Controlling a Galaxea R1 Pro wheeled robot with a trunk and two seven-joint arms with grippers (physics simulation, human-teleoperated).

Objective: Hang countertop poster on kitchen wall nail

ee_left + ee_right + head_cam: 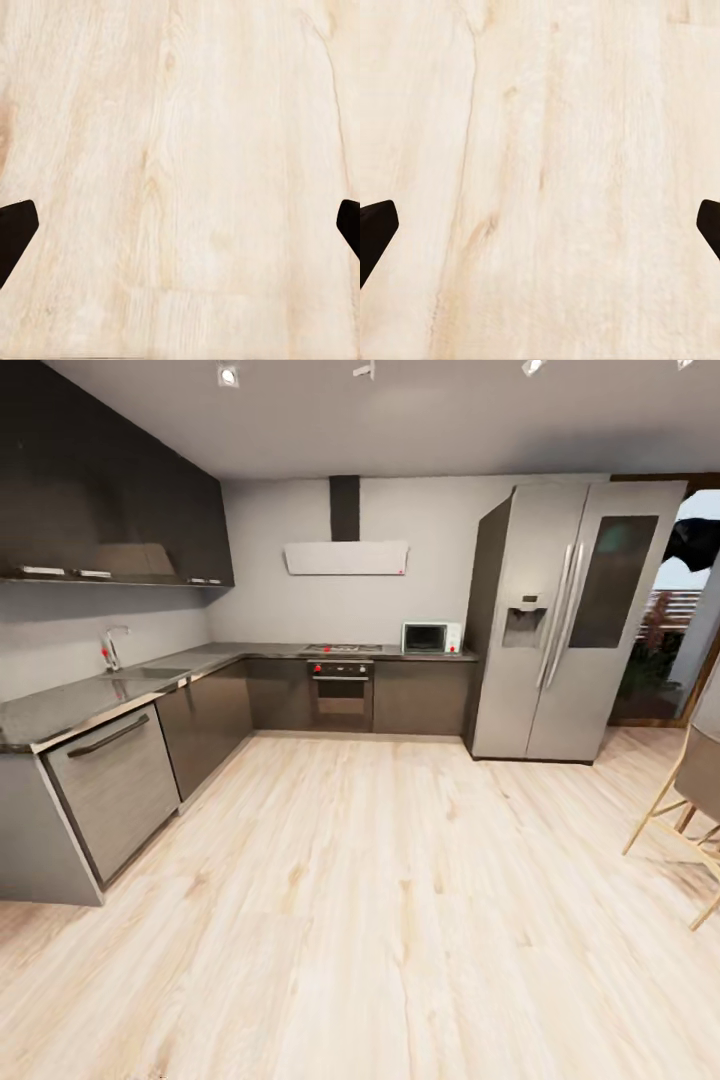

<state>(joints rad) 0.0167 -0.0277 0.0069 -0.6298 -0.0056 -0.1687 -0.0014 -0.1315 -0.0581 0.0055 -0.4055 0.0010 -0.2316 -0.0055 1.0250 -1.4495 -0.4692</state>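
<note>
The robot looks into the kitchen (340, 610) from out on the wood floor (380, 900). The big silver fridge (560, 620) is the thing to look for first. Just beside the fridge a small white microwave (432, 637) sits on the long grey kitchen surface (60, 705). Past the microwave, away from the fridge, comes the stove (342, 650) with the oven (341, 695) under it. The surface turns the corner well away from the fridge and runs to the sink (150, 673) and its shiny tap (112, 647). A wooden chair (690, 810) stands on the other side of the fridge.

I cannot see the poster on this surface.

The left claw (180, 232) hangs over bare floor, its dark fingers (13, 236) far apart, holding nothing. The right claw (540, 232) hangs over the floor too, fingers (375, 234) spread wide and empty.
</note>
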